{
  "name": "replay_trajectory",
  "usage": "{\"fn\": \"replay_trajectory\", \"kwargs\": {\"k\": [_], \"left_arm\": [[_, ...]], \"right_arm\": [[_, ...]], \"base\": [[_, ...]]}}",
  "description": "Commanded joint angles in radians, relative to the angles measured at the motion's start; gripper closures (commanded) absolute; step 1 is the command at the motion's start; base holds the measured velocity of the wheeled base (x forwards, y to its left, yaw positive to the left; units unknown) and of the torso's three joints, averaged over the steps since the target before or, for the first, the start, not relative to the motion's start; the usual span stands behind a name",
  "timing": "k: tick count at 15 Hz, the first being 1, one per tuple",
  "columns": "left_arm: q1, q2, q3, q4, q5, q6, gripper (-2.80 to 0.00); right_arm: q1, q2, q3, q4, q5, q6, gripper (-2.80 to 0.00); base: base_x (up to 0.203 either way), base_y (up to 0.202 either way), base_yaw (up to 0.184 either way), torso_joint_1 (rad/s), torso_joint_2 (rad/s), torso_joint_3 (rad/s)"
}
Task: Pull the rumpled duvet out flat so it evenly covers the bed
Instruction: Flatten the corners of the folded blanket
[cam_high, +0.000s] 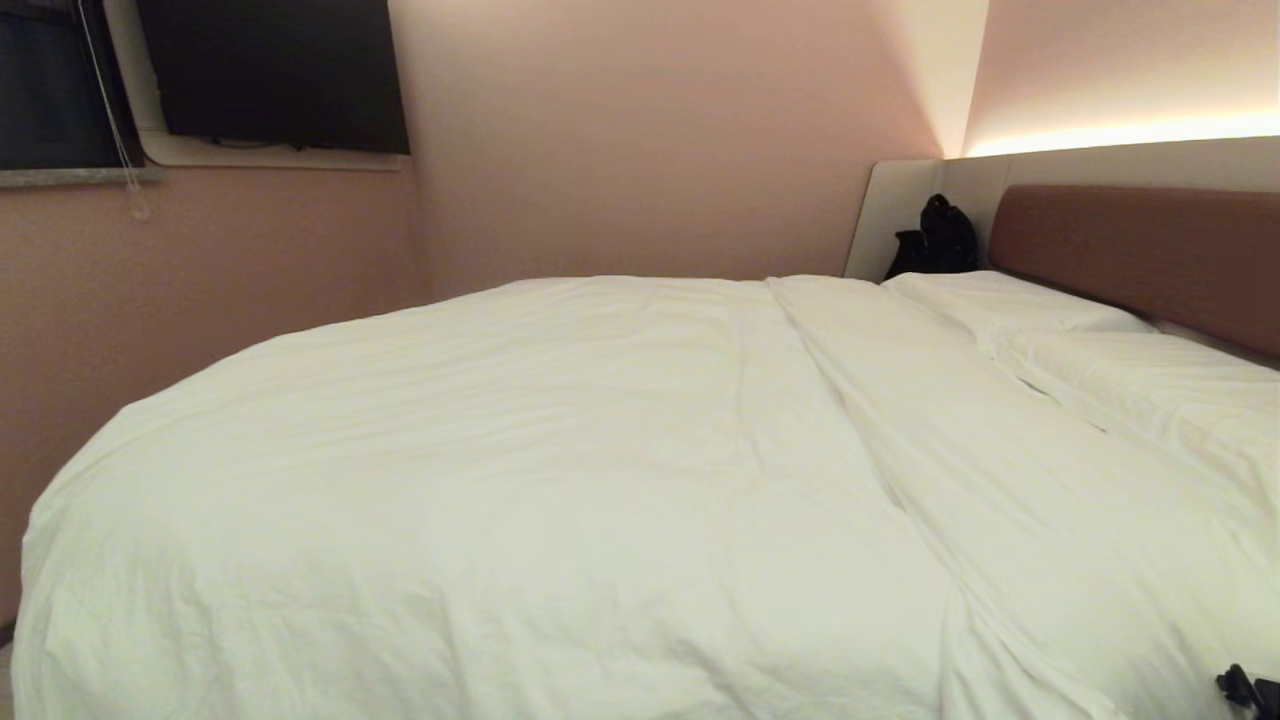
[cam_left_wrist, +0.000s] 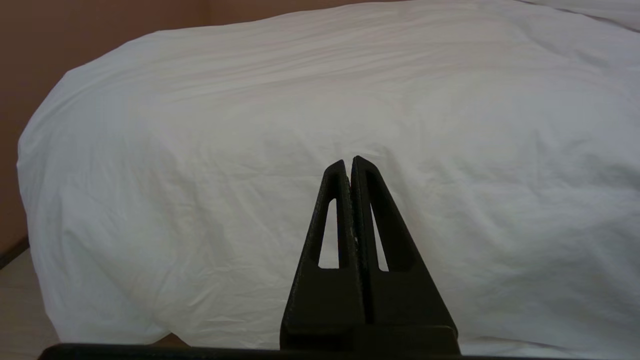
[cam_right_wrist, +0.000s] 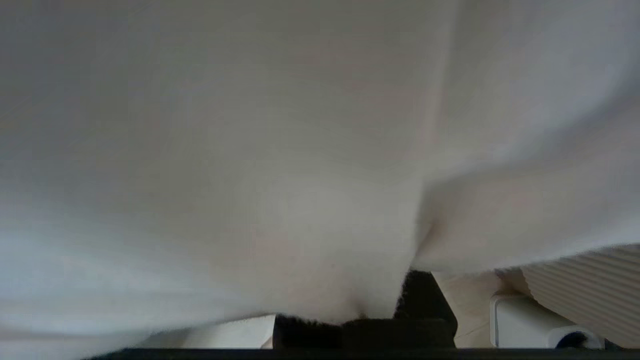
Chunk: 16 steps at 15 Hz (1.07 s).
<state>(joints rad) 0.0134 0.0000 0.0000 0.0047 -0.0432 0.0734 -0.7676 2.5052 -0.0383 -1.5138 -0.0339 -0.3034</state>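
— Duvet (cam_high: 520, 480) position?
— I see it spread over the bed (cam_high: 1140, 235), nine to three o'clock. My left gripper (cam_left_wrist: 349, 162) hangs beside it, fingers pressed together.
— Right one?
— My right gripper (cam_right_wrist: 365, 320), near five o'clock, is clamped on duvet cloth.

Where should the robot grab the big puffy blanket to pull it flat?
Probably at the blanket's near edge, where it droops over the bed's side, coming from the robot's own side. The long fold running toward the pillows shows the bunched part, so grip the hem just below it. The cloth hangs loose there, easy to pinch.
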Motion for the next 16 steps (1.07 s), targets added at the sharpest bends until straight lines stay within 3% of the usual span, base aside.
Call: {"fn": "replay_trajectory", "kwargs": {"k": [1, 2, 3, 7, 10, 12, 14, 16], "left_arm": [[0.000, 0.002, 0.000, 0.000, 0.000, 0.000, 0.00], [0.000, 0.002, 0.000, 0.000, 0.000, 0.000, 0.00], [0.000, 0.002, 0.000, 0.000, 0.000, 0.000, 0.00], [0.000, 0.002, 0.000, 0.000, 0.000, 0.000, 0.00], [0.000, 0.002, 0.000, 0.000, 0.000, 0.000, 0.00], [0.000, 0.002, 0.000, 0.000, 0.000, 0.000, 0.00], [0.000, 0.002, 0.000, 0.000, 0.000, 0.000, 0.00], [0.000, 0.002, 0.000, 0.000, 0.000, 0.000, 0.00]], "right_arm": [[0.021, -0.046, 0.014, -0.007, 0.074, -0.008, 0.00], [0.033, -0.062, 0.021, -0.007, 0.104, -0.011, 0.00], [0.045, -0.083, 0.027, -0.006, 0.137, -0.015, -2.80], [0.074, -0.158, 0.034, -0.002, 0.211, -0.015, -2.80], [0.160, -0.224, 0.031, -0.003, 0.280, -0.012, -2.80], [0.196, -0.281, 0.023, -0.002, 0.392, 0.004, -2.80], [0.242, -0.359, 0.009, 0.004, 0.469, 0.054, -2.80], [0.331, -0.407, 0.002, 0.010, 0.490, 0.140, -2.80]], "base": [[0.000, 0.000, 0.000, 0.000, 0.00, 0.000], [0.000, 0.000, 0.000, 0.000, 0.00, 0.000], [0.000, 0.000, 0.000, 0.000, 0.00, 0.000], [0.000, 0.000, 0.000, 0.000, 0.00, 0.000], [0.000, 0.000, 0.000, 0.000, 0.00, 0.000], [0.000, 0.000, 0.000, 0.000, 0.00, 0.000], [0.000, 0.000, 0.000, 0.000, 0.00, 0.000], [0.000, 0.000, 0.000, 0.000, 0.00, 0.000]]}}
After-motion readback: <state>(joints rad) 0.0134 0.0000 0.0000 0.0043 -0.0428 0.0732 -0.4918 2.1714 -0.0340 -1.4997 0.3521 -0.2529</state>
